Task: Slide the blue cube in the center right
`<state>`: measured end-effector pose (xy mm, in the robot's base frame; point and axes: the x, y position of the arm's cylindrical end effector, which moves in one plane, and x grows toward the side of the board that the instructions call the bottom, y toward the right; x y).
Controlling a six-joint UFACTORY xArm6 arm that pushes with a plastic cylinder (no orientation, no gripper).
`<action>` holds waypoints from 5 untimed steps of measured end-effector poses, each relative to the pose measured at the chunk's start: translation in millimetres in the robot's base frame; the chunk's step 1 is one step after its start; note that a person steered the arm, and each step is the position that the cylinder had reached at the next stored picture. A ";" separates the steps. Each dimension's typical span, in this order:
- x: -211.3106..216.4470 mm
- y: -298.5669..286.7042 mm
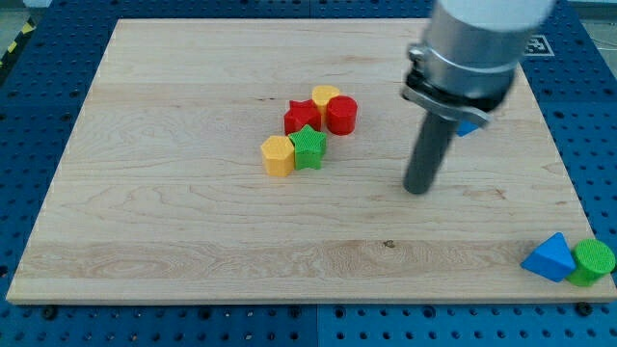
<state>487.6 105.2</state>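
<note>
Below blue block (469, 125), my tip (417, 189).

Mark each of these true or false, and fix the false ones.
1. My tip touches the green star. False: it stands apart, to the view's right of it.
2. The yellow hexagon sits beside the green star. True.
3. The blue cube is fully in view. False: the arm hides most of it.
4. A blue triangle and green cylinder lie at the bottom right corner. True.
</note>
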 end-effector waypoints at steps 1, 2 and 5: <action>-50.4 -9.3; -96.0 -9.3; -85.7 110.9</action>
<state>401.9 216.1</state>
